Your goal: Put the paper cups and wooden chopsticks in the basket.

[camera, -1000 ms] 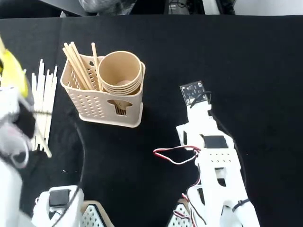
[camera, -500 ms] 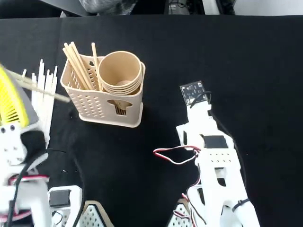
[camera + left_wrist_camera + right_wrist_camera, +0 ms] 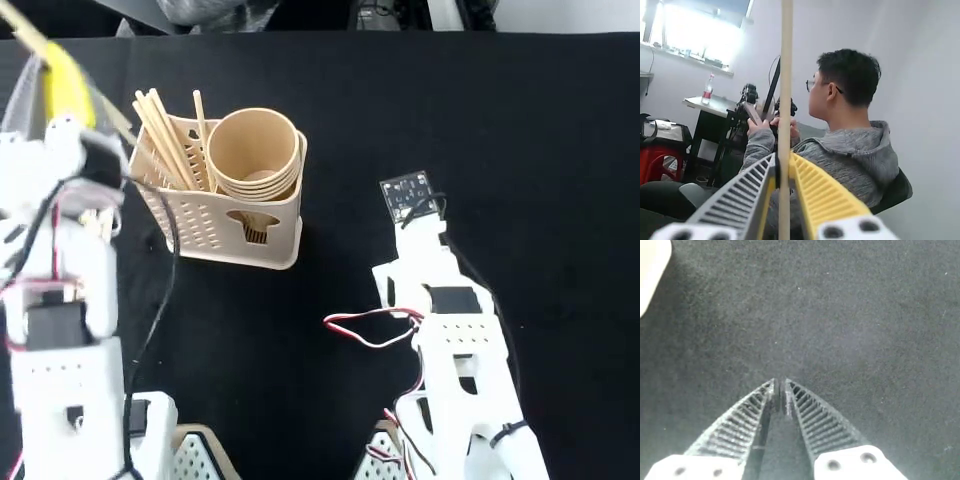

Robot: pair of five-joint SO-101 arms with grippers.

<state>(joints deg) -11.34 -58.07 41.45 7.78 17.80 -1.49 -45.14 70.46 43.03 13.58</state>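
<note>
Chopstick (image 3: 785, 75) in left gripper (image 3: 782, 159) — seemingly near basket (image 3: 215, 218); right gripper (image 3: 779, 386) closed

Right gripper (image 3: 779, 390), fingers together, over black cloth (image 3: 865, 315); pale corner, perhaps the basket (image 3: 650, 270).

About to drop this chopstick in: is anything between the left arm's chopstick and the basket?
Nothing visible does. The left gripper holds the chopstick beside the basket, on the side where the other chopsticks stand; the paper cups sit in the farther compartment.
</note>
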